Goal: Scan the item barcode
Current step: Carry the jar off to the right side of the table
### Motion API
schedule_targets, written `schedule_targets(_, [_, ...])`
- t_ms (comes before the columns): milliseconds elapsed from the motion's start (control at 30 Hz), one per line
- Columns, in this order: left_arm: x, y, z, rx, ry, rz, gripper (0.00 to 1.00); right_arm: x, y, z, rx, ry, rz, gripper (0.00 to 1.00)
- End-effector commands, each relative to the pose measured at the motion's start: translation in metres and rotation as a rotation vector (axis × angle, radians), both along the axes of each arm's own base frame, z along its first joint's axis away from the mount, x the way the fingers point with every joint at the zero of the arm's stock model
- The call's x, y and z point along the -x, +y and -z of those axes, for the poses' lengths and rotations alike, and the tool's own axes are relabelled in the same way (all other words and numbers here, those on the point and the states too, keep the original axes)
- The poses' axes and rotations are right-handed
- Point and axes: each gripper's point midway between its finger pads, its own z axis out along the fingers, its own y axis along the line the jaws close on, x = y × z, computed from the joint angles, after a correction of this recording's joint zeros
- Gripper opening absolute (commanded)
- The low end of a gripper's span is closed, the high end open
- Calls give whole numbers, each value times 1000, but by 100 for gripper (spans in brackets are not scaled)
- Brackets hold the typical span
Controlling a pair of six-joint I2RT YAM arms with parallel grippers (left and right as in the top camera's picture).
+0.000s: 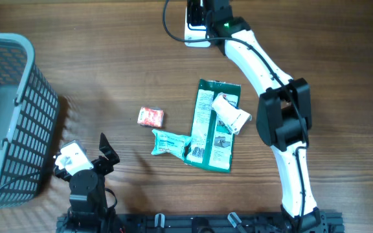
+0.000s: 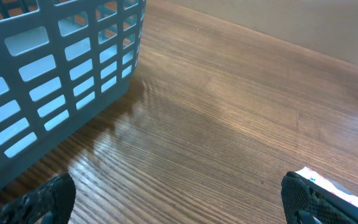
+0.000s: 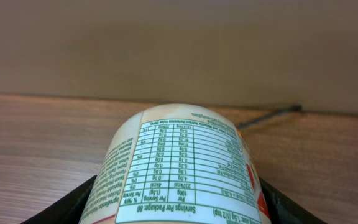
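Clamps the white tub between both fingers of the right gripper, reached out to 12 o'clock near the table's far edge. Holds the left gripper wide open and empty at 7 o'clock, just beside the basket wall. Leaves bare wood toward 10 and 11 o'clock. Crowds the centre with green packet, teal pouch and red packet.

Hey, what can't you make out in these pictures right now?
Right wrist: barcode unseen; the held container shows only its nutrition table, and the bottom edge cuts the rest.
Left wrist: pale packet cut off by the corner and a finger.
Overhead: red packet print too small.
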Motion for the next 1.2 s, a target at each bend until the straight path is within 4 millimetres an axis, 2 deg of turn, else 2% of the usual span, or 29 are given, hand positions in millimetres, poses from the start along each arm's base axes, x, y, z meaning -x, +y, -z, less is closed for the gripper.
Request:
schedule_targets(0, [-1,-2,3,-15,11,20,100,-9,-4,-34,-8,-94,22,65])
schedule_targets(67, [-1,-2,3,-15,11,20,100,-7,-5,-34,-5,-82,24,65])
schedule_targets(133, [-1,-2,3,-15,11,20,100,-3,-7,-42,-5,-73,27,65])
schedule_targets(167, [-1,-2,3,-15,11,20,100,0,-10,-51,-5,-74,29,66])
schedule_targets(267, [-1,-2,3,-15,11,20,100,18,-33,-95,5,-67,49,68])
schedule_targets(333, [-1,-2,3,-15,11,20,100,33,-66,-124,34,-53,111,68])
schedule_targets(367, [-1,-2,3,-15,11,20,100,41,-93,-134,61,-40,173,68])
schedule_targets(400, [-1,-2,3,-15,11,20,100,49,-122,-141,92,-15,235,68])
schedule_targets(433, [-1,-2,3,-15,11,20,100,63,-161,-143,119,39,313,67])
schedule_targets(467, [-1,-2,3,-15,11,20,100,76,-196,-140,131,97,393,67])
schedule_targets(567, [-1,-2,3,-15,11,20,100,111,-296,-120,113,261,629,68])
schedule_targets(600, [-1,-2,3,-15,11,20,100,127,-343,-107,92,327,741,69])
schedule_targets(633, [-1,-2,3,-15,11,20,100,153,-411,-90,43,397,912,68])
schedule_targets(667, [-1,-2,3,-15,11,20,100,170,-458,-72,-15,446,1004,68])
schedule_targets(700, [-1,-2,3,-15,11,20,100,176,-476,-60,-64,475,1024,68])
schedule_targets(767, [-1,-2,3,-15,11,20,100,186,-502,-35,-166,525,1039,68])
schedule_targets(800, [-1,-2,3,-15,11,20,100,196,-523,-12,-241,572,1058,68])
schedule_targets(900, [-1,-2,3,-15,11,20,100,221,-553,26,-289,665,1123,68])
schedule_targets(1067, [-1,-2,3,-15,11,20,100,251,-581,80,-321,784,1193,68])
schedule_targets(1167, [-1,-2,3,-15,11,20,100,260,-593,93,-335,796,1220,70])
